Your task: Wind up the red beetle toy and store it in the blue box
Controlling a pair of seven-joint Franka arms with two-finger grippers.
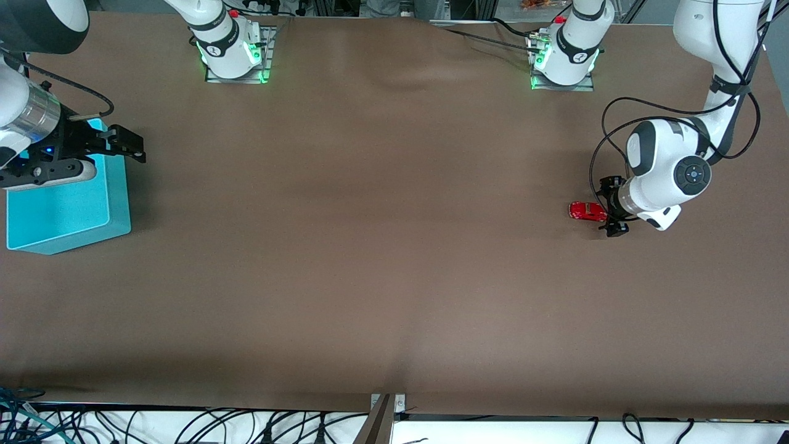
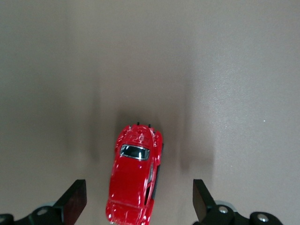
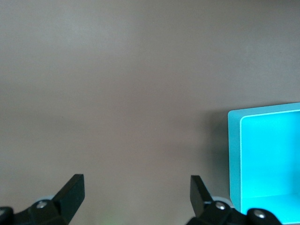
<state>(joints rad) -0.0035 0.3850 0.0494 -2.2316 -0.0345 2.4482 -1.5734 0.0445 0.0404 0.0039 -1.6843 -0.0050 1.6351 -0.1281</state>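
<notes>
The red beetle toy (image 1: 587,211) sits on the brown table toward the left arm's end. My left gripper (image 1: 612,206) is low at the toy, open. In the left wrist view the toy (image 2: 135,176) lies partly between the fingers, with a gap on each side, and the gripper (image 2: 139,199) touches nothing. The blue box (image 1: 80,237) stands open-topped at the right arm's end. My right gripper (image 1: 128,145) hovers open and empty over the table beside the box's rim. The right wrist view shows the gripper (image 3: 137,194) above bare table, with the box (image 3: 234,159) off to one side.
Both arm bases (image 1: 234,49) (image 1: 564,58) stand along the table edge farthest from the front camera. Cables loop from the left arm's wrist (image 1: 607,132) above the toy. More cables hang at the table edge nearest the camera (image 1: 185,425).
</notes>
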